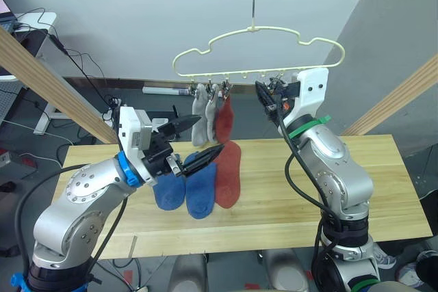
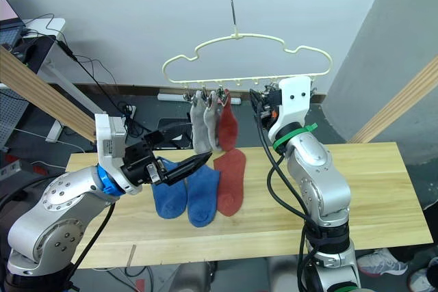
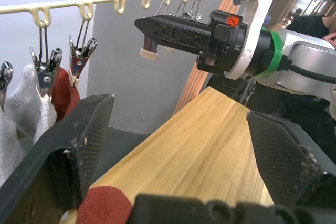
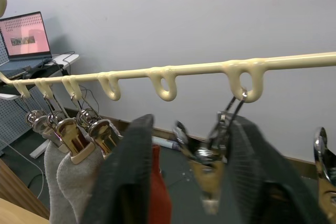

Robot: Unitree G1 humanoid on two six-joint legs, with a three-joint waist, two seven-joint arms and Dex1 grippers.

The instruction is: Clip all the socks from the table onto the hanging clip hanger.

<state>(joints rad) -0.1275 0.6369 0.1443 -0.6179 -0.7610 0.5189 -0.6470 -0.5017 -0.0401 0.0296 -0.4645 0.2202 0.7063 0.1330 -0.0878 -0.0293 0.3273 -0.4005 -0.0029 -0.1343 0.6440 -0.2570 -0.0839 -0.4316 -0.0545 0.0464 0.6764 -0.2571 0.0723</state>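
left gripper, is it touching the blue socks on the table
Cannot tell. In the right eye view the open left gripper overlaps the blue socks on the table, but no gap or contact shows plainly.

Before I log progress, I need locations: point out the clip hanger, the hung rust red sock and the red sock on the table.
clip hanger [image 1: 256, 30]: left eye view, top of wire.
hung rust red sock [image 1: 224, 122]: left eye view, mid-body.
red sock on the table [image 1: 228, 176]: left eye view, mid-body.

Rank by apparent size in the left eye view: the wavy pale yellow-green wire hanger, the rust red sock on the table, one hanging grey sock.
1. Pale yellow-green wire hanger, widest.
2. Rust red sock on the wooden table.
3. Hanging grey sock, though it hangs farther away, so its smaller look is unsure.
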